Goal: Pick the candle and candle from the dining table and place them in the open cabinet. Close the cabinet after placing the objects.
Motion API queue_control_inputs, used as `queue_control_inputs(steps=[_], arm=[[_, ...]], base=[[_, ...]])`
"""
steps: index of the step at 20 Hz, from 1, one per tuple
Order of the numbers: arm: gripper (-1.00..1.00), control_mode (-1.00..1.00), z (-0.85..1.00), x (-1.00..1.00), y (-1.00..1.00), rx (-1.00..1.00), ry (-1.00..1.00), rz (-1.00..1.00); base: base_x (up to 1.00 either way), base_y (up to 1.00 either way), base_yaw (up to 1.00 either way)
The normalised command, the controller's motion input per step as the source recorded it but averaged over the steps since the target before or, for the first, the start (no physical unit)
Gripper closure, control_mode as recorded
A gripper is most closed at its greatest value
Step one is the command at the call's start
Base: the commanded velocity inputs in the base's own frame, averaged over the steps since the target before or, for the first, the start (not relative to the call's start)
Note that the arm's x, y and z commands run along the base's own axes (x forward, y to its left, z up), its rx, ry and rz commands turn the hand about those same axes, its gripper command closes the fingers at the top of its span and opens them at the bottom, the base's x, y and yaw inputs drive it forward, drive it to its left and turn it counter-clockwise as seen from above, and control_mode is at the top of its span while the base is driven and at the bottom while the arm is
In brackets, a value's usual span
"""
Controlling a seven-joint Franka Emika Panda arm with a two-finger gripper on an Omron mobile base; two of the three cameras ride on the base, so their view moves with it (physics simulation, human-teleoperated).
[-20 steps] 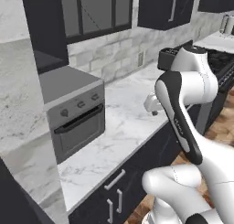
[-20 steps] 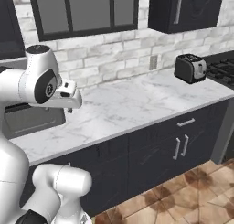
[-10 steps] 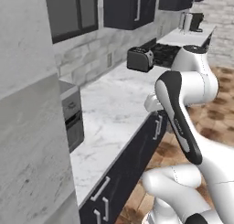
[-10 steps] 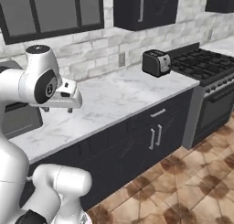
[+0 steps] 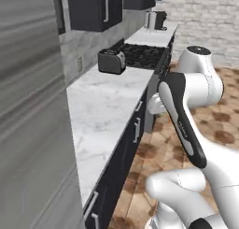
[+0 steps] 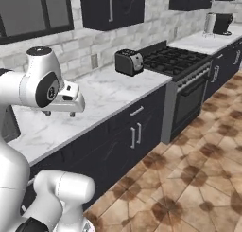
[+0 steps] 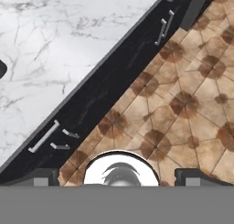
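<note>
From the left base view, a marble tabletop point(image 5: 109, 106) runs away along the wall, with dark drawers point(image 5: 128, 144) under its front edge. A black toaster point(image 5: 112, 61) stands at its far end, near the back edge, just beside a stove point(image 5: 142, 55). Beyond the stove a second stretch of marble carries a coffee machine point(image 5: 155, 19). Dark wall cabinets point(image 5: 95, 8) hang above, doors shut, each with a silver bar handle. A big brushed steel surface point(image 5: 28, 106) rises along the left. The arm point(image 5: 184, 111) bends over the tiled floor point(image 5: 219, 120), off the tabletop's front edge; the hand can be partly made out here.

From the right base view, the hand point(image 6: 59, 113) hangs over the floor, close to the tabletop's front edge, with the two short fingers point(image 6: 72, 114) pointing down and set wide apart, nothing between them. The toaster point(image 6: 129, 62) sits towards the back edge at the tabletop's right end, touching nothing, with the stove point(image 6: 177, 60) just to its right. A wall cabinet point(image 6: 113, 7) with its door shut hangs above the toaster, a grey-paned one point(image 6: 33, 13) to its left. The coffee machine point(image 6: 217, 23) stands on the far marble stretch in the top right corner.

In the hand view, the finger tips point(image 7: 40, 175) stand far apart at the bottom, empty. Marble point(image 7: 59, 49) fills the upper left, the drawer fronts point(image 7: 123, 72) cross diagonally, and brown floor tiles point(image 7: 192, 104) lie at the right.

Neither candle nor the dining table can be seen; the visible cabinets are all closed.
</note>
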Motion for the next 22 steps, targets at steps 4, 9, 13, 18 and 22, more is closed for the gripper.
queue_control_inputs(steps=[4, 9, 13, 18, 22], arm=[[-1.00, 1.00, 0.00, 0.00, 0.00, 0.00, 0.00, 0.00], [-1.00, 1.00, 0.00, 0.00, 0.00, 0.00, 0.00, 0.00], [-1.00, 1.00, 0.00, 0.00, 0.00, 0.00, 0.00, 0.00], [-1.00, 1.00, 0.00, 0.00, 0.00, 0.00, 0.00, 0.00], [-1.00, 1.00, 0.00, 0.00, 0.00, 0.00, 0.00, 0.00]], base=[[0.11, -0.03, -0.33], [0.15, -0.06, -0.32], [0.20, -0.03, -0.32], [0.24, -0.01, -0.33], [0.26, -0.03, -0.33]])
